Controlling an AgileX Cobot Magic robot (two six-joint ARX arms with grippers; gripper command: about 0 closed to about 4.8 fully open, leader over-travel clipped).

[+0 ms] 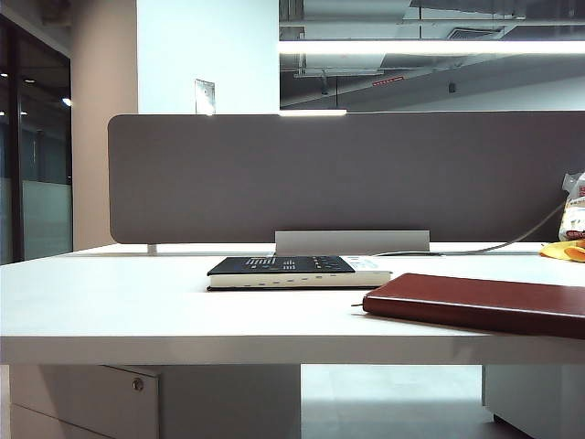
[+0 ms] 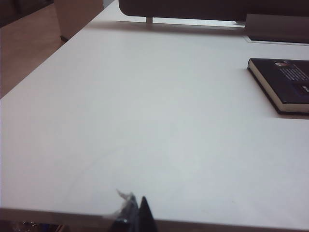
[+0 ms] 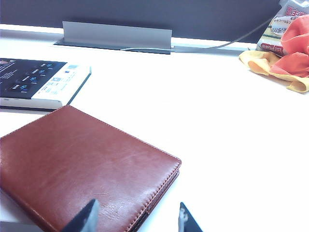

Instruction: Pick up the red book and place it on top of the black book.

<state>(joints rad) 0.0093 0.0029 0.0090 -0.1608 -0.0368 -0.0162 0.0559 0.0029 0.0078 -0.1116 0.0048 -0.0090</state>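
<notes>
In the exterior view the black book (image 1: 291, 271) lies flat on the white table (image 1: 137, 302), its cover bearing rows of small white print too fine to read and small dark tabs along its white page edge; the red book (image 1: 480, 304) lies flat nearer the camera and to the right of the black book, apart from it, with nothing between them. Behind the black book stand a grey cable box (image 1: 352, 241) and the dark divider panel (image 1: 338, 174); a yellow cloth (image 1: 563, 250) and a printed packet (image 1: 574, 218) sit far right of it. Neither gripper shows here. In the left wrist view the left gripper (image 2: 135, 215) appears only as dark fingertips together at the table's near edge, well away from the black book (image 2: 285, 84), touching nothing; whether they are parted cannot be told. In the right wrist view the right gripper (image 3: 137, 217) hangs with fingers partly open just over the near corner of the red book (image 3: 82, 164), holding nothing; the black book (image 3: 38, 79) lies just beyond it, and the packet (image 3: 282, 24) shows red lettering too blurred to read.
</notes>
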